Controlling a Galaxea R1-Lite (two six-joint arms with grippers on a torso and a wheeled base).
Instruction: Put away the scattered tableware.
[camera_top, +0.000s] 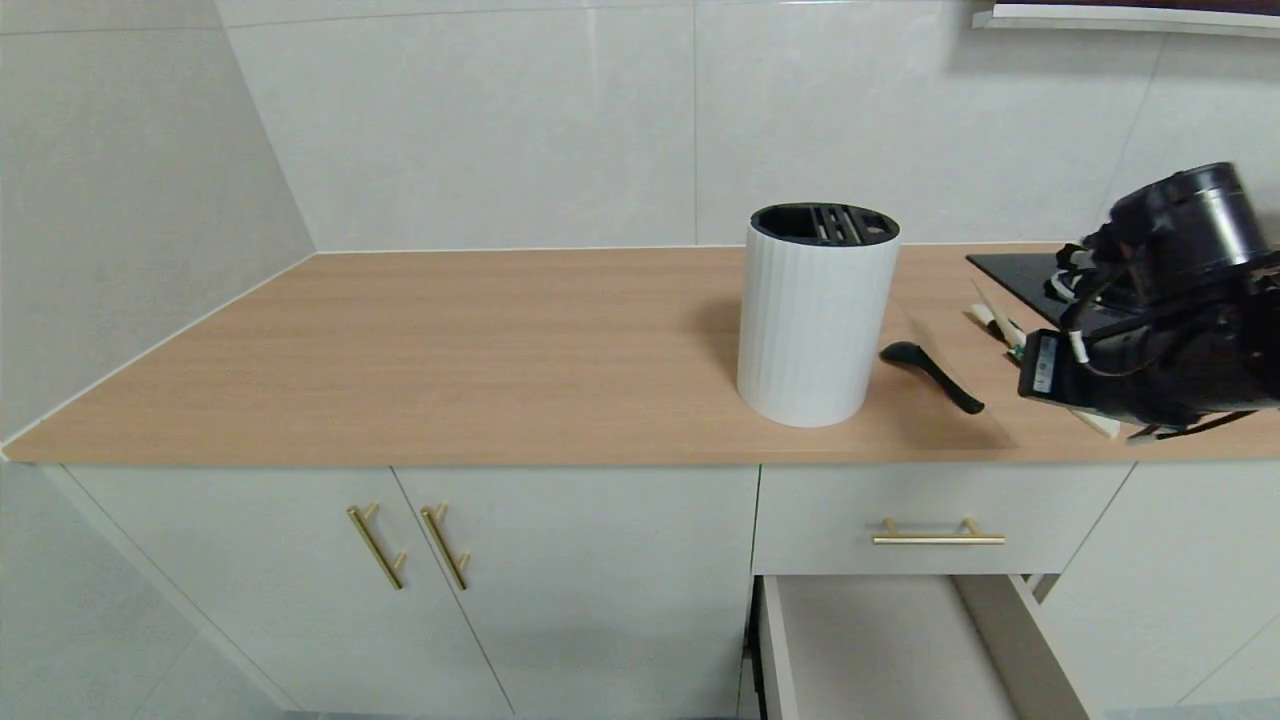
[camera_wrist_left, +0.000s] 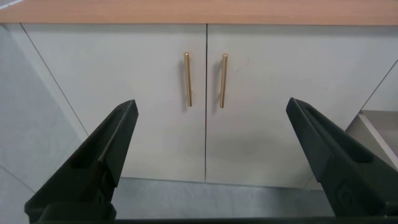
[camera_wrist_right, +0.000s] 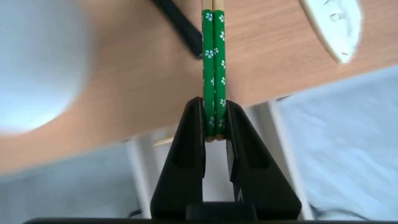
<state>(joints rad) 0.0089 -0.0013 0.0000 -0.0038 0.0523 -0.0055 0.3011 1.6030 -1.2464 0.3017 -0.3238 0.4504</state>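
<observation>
Your right pincer (camera_wrist_right: 214, 115) is clamped on a pair of green chopsticks (camera_wrist_right: 212, 50), held over the front edge of the table (camera_top: 450, 350), near the black spoon (camera_top: 932, 377) and a white utensil (camera_wrist_right: 333, 25) lying there. I'd judge this the carry step. Next, bring the chopsticks above the white holder (camera_top: 815, 320) and line them up with a slot in its black top before letting go. Your left pincer (camera_wrist_left: 210, 106) hangs wide open, low before the cabinet doors (camera_wrist_left: 205, 124)
</observation>
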